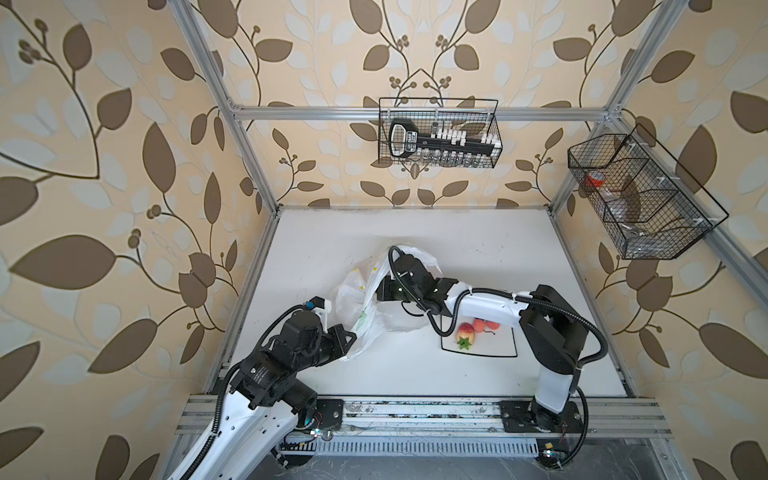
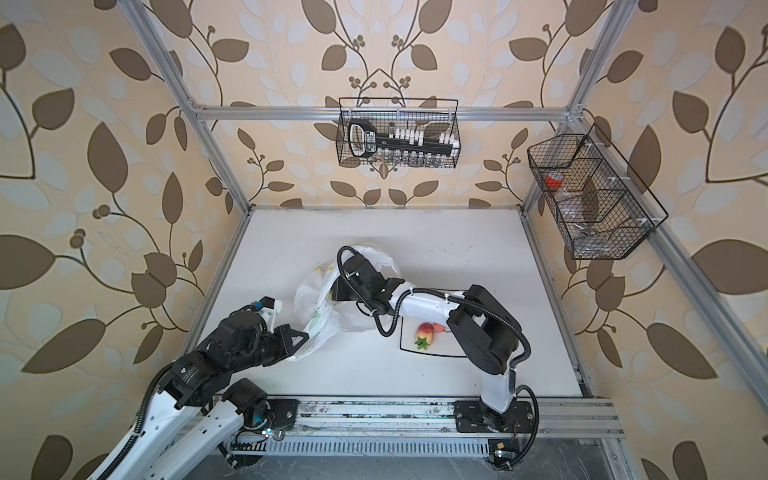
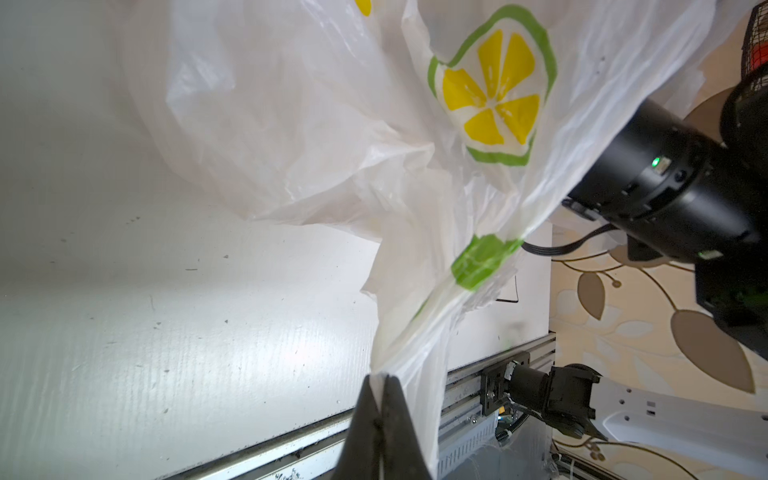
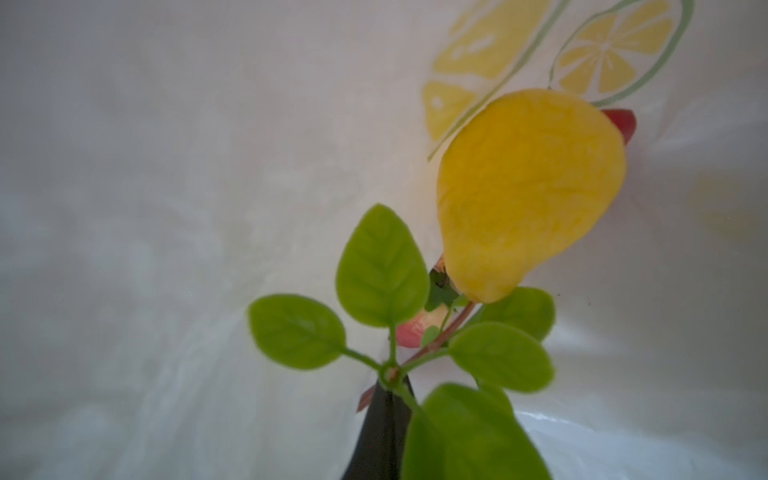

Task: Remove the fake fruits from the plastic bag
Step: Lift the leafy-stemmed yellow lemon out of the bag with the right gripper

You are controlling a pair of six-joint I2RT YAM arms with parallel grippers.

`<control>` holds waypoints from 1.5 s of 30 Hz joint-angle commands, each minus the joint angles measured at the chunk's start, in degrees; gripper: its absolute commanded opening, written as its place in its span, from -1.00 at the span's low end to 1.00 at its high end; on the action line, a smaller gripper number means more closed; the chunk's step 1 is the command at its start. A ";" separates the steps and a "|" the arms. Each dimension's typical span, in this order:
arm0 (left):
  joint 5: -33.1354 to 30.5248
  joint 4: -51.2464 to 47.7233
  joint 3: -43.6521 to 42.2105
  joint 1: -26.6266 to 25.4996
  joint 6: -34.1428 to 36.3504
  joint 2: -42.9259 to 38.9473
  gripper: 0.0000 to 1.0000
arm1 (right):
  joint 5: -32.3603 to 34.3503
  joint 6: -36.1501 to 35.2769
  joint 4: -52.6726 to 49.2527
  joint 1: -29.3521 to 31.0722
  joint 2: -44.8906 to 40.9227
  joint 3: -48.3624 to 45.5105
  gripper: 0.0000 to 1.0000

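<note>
The plastic bag (image 1: 353, 291) (image 2: 309, 297) lies crumpled at mid-table, white with lemon-slice prints. My left gripper (image 3: 384, 376) (image 1: 353, 334) is shut on the bag's near edge and holds it pulled up taut. My right arm's wrist (image 1: 399, 286) reaches into the bag's mouth, and its fingers are hidden in both top views. In the right wrist view my right gripper (image 4: 392, 382) is shut on the leafy stem of the yellow lemon (image 4: 528, 191). Red fruit pieces (image 4: 621, 122) (image 4: 411, 328) lie behind the lemon. A strawberry (image 1: 465, 332) and apples (image 1: 480, 324) sit on the plate (image 1: 478, 355).
A wire basket (image 1: 440, 133) with a black tool hangs on the back rail. Another wire basket (image 1: 640, 195) hangs on the right frame. Aluminium posts edge the table, and the arms' base rail (image 1: 415, 411) runs along the front.
</note>
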 commanded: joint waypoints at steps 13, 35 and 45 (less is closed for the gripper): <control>-14.60 1.01 2.18 -0.53 -1.17 -1.54 -1.00 | -6.59 2.30 -6.64 -1.46 -5.37 -5.10 -1.00; -15.79 3.55 0.06 -0.55 -0.45 0.95 -1.00 | -27.52 -13.73 -23.06 -7.18 -17.94 -9.27 -1.00; -24.39 4.40 1.35 -0.55 -3.92 1.61 -1.00 | -39.79 -19.56 -25.50 -7.26 -17.10 -10.17 -1.00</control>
